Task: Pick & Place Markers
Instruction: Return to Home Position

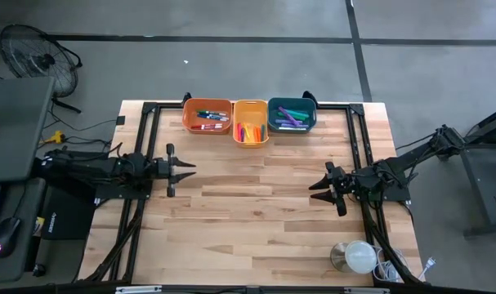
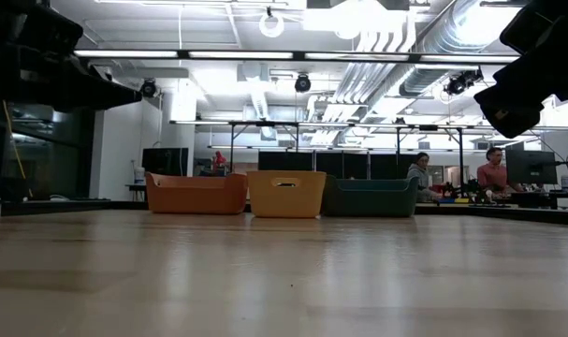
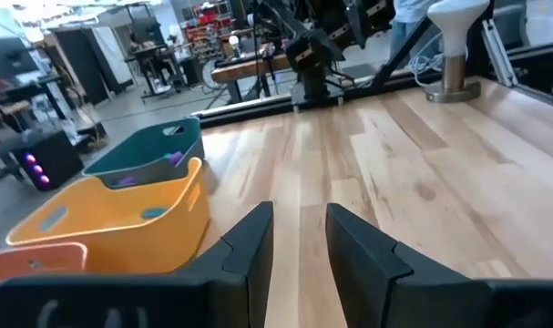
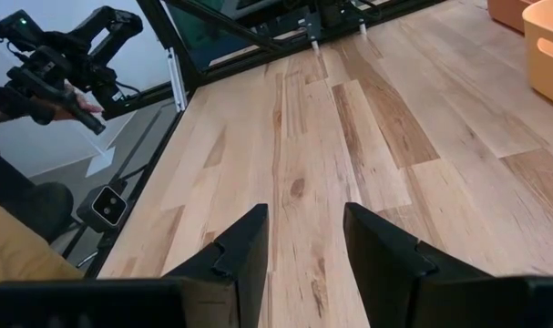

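The markers lie inside three bins at the table's far edge: red, blue and green ones in the orange bin [image 1: 207, 116], orange, pink and green ones in the yellow bin [image 1: 250, 122], purple and green ones in the teal bin [image 1: 291, 115]. My left gripper [image 1: 187, 167] hovers open over the table's left side, pointing right. My right gripper [image 1: 317, 187] hovers open over the right side, pointing left. In the wrist views the left gripper [image 3: 299, 239] and right gripper [image 4: 305, 239] each show a gap with bare wood between the fingers.
A white dome-shaped object on a metal base [image 1: 355, 256] stands near the table's near right corner. Black frame rails [image 1: 358, 139] run along the table's sides. People sit at desks [image 2: 419, 176] in the room beyond. Bare wood [image 1: 252, 196] lies between the grippers.
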Controlling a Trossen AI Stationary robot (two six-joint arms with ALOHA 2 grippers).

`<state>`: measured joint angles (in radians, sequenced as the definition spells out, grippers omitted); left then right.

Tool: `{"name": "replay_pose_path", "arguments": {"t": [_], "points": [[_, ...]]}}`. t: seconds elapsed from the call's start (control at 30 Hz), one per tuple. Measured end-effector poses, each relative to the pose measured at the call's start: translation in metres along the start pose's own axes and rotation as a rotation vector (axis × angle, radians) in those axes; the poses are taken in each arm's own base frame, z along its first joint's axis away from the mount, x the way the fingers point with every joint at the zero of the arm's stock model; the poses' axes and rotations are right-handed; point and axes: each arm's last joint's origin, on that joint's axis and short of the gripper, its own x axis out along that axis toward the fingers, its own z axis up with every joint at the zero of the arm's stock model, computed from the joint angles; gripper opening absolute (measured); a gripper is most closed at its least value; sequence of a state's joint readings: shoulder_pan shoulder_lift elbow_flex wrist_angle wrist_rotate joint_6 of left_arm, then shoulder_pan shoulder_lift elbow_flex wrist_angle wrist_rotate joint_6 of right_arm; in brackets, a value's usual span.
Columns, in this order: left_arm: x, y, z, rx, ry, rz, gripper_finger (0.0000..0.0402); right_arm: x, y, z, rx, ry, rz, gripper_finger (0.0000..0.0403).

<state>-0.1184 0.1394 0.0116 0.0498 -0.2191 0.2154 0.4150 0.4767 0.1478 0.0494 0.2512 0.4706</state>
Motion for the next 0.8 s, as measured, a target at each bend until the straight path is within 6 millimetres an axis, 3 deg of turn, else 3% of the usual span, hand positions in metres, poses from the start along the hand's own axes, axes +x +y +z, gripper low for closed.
{"name": "replay_pose_path", "arguments": {"t": [0.57,0.8], "points": [[0.0,0.0,0.0,-0.038,0.001,0.0,0.0099,0.0,0.0,0.0,0.0,0.002,-0.001,0.0134],[0.0,0.0,0.0,-0.038,0.001,0.0,0.0099,-0.027,-0.005,0.011,0.043,-0.137,0.059,0.0134]]}}
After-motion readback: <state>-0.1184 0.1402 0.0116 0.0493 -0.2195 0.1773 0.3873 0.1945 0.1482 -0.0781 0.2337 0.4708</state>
